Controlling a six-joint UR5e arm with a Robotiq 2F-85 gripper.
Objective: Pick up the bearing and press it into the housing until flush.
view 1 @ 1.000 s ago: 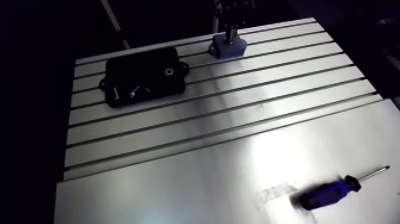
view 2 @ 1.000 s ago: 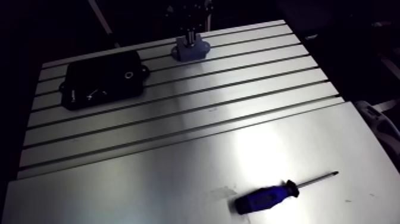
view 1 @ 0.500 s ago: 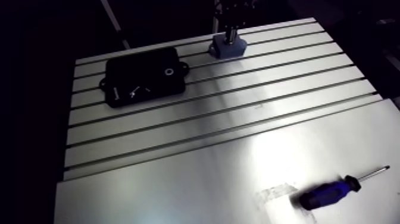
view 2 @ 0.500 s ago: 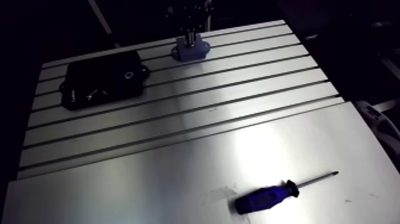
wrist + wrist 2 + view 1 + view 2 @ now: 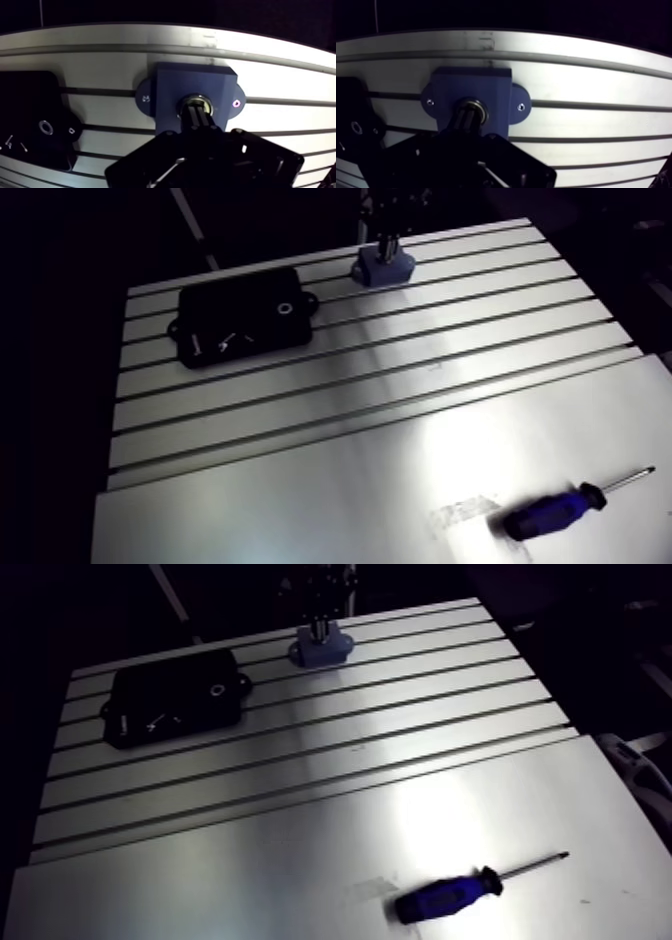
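The silvery ring bearing (image 5: pixel 199 98) is best pressed squarely into the blue block housing (image 5: pixel 172 82) under the narrow-closed claw (image 5: pixel 198 109), without tilt.

- The tabletop (image 5: pixel 400 368) was pale silver, striped with dark parallel slots.
- The housing (image 5: pixel 170 85) was a dull violet-blue, with a small light spot on each side lug.
- The bearing (image 5: pixel 198 100) showed as a silvery ring with a yellowish glint.
- The pincer (image 5: pixel 198 114) was black.
- The flat box (image 5: pixel 240 318) was black, with small white marks and a pale ring.
- The screwdriver (image 5: pixel 555 511) had a blue handle, a black collar and a bright metal shaft.
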